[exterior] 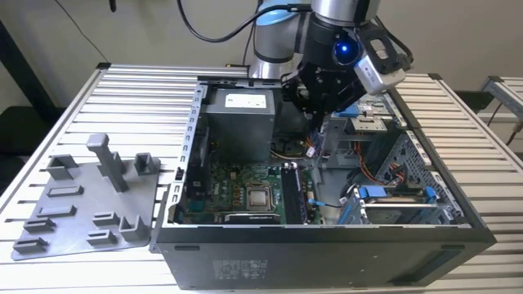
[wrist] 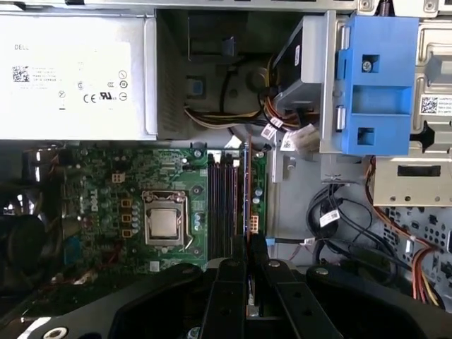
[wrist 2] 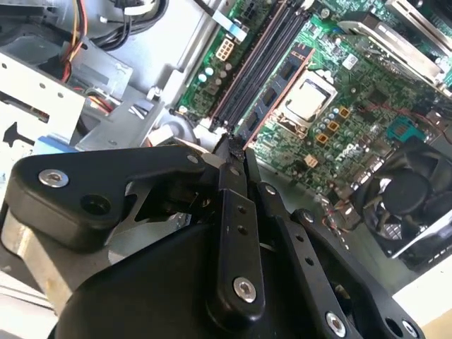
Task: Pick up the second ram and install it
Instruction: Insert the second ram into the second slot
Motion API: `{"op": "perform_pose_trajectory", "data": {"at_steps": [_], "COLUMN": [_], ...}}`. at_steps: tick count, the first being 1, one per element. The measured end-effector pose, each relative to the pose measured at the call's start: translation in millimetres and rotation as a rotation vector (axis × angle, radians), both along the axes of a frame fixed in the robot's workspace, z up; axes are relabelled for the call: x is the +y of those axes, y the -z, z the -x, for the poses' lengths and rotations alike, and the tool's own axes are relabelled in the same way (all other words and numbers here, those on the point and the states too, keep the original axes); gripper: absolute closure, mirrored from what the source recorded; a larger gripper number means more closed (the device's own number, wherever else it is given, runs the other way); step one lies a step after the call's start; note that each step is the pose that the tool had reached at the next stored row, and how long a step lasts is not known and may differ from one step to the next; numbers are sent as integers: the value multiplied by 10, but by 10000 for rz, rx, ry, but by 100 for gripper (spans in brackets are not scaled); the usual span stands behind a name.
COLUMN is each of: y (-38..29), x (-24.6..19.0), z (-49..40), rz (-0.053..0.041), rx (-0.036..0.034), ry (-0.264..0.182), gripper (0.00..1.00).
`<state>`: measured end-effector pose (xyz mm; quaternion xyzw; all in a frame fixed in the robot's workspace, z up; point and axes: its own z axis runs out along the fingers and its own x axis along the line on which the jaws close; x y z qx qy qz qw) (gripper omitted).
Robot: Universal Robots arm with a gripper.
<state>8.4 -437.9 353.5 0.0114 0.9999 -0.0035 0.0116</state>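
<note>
One stick is in play: the second ram, which we judge to be pinched in the pincer, whose fingers are pressed close together on it. In the first wrist view we see the stick edge-on, a thin line with a coppery rim running straight out from between the fingertips. In the second wrist view its dark face shows, with a row of black chips.

The relation that counts is the stick's long axis against the memory slots on the motherboard. In both wrist views the two run parallel, so we judge the heading matched. Sideways, the ram's edge falls just beside the bank of slots, on the side away from the processor socket. Which slot it stands over we cannot tell.

In height they are apart. In the exterior view the pincer hangs about level with the upper rim of the computer case, near the power supply, with the board well below it. We judge the ram carried above the slots and not yet seated.
</note>
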Motion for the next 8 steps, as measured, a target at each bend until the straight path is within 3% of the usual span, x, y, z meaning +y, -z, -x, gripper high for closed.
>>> {"op": "perform_pose_trajectory", "data": {"at_steps": [8], "y": [147], "x": [-66], "z": [60], "rz": [0], "rx": [0], "ry": [-2], "gripper": [86]}}
